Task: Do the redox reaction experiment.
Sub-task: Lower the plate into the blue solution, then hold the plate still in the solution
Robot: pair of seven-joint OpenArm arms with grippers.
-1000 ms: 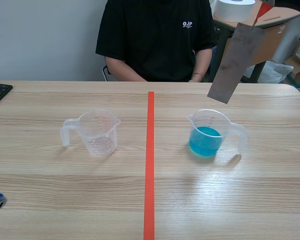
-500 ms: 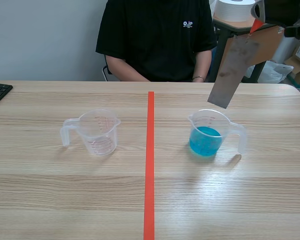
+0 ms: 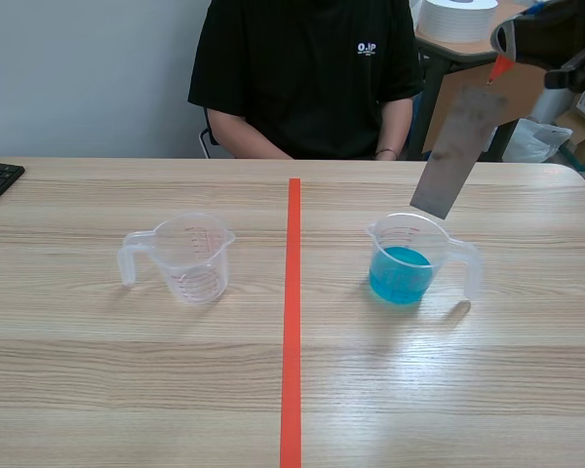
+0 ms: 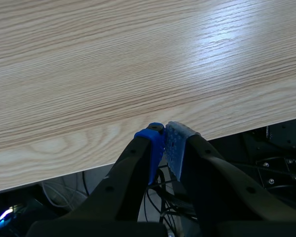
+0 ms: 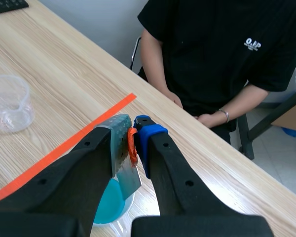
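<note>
The right end effector (image 5: 132,131) is clamped on the red tab of a grey metal strip (image 3: 455,151), which hangs tilted, its lower end at the far rim of the blue-liquid jug (image 3: 406,261). Across the table (image 3: 127,370) sits a person (image 3: 302,68); the blue-liquid jug stands right of the tape line (image 3: 293,322), an empty clear jug (image 3: 190,255) left (well apart). The left end effector (image 4: 164,136), closed on nothing, hovers at the table's near edge

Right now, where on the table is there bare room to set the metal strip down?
Bare wood: the near strip of table in front of both cups, and between the empty cup and the tape line. Crowded: above the blue-liquid cup, where the metal strip hangs.
</note>
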